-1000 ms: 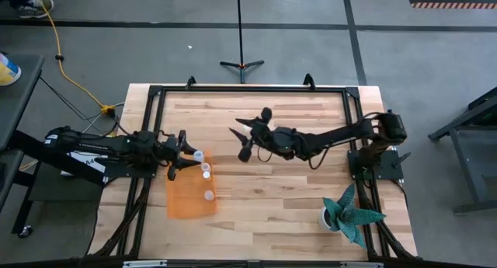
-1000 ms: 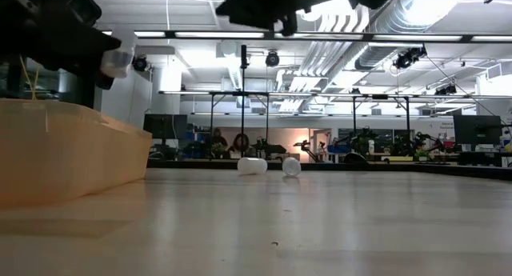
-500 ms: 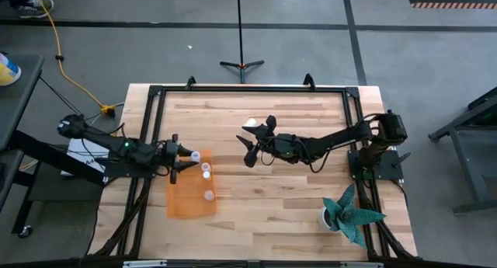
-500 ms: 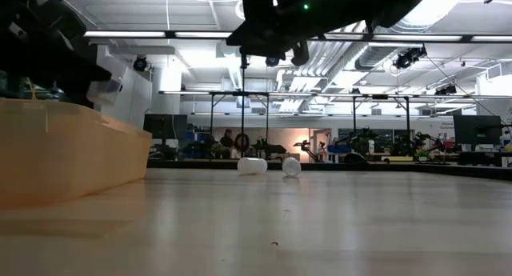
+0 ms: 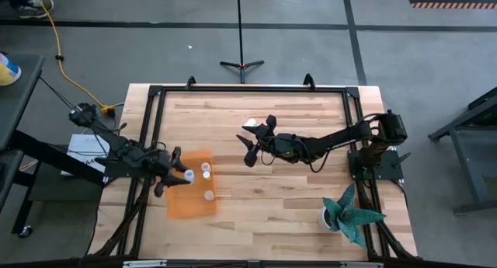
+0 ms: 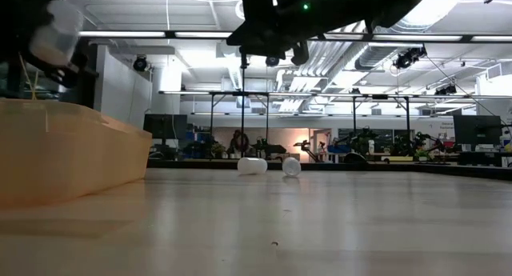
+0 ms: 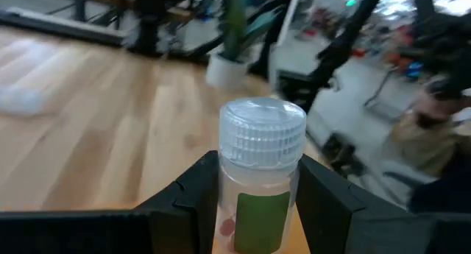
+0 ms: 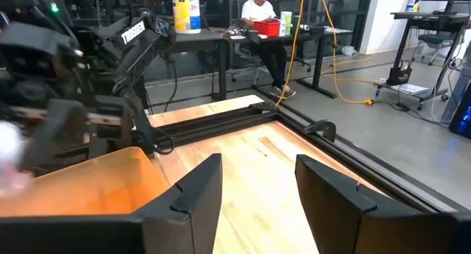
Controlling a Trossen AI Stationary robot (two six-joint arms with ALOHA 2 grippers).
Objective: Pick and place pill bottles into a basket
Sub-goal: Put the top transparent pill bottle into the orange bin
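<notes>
My left gripper [image 5: 175, 177] hangs over the far left part of the orange basket [image 5: 194, 207], shut on a small clear pill bottle [image 7: 262, 182] with a ribbed pale cap and a green label. Three more pill bottles [image 5: 206, 170] [image 5: 208, 196] stand inside the basket. My right gripper [image 5: 252, 140] is open and holds nothing. It hovers above mid-table, pointing toward the basket. Two white pill bottles [image 6: 252, 166] [image 6: 291, 166] lie on their sides on the wood below and beyond it; one of them shows from above [image 5: 250, 123]. My left gripper pinches the pill bottle's body below the cap [image 7: 259, 210] between its two fingers [image 7: 193, 201]. The fingers come in about level from the table's left. The bottle stands upright with its cap up, lifted clear above the basket [image 6: 72, 160].
A white pot with a teal plant [image 5: 348, 214] stands at the near right corner. A black frame [image 5: 248, 89] runs along the table's far and side edges. Bare wood lies between the basket and the plant. People sit at desks in the room beyond.
My left gripper has swung toward the table's near edge with the pill bottle, from the basket's far rim to above its inside. The bottle stays upright and clear. My right gripper has sunk a little, then kept still.
</notes>
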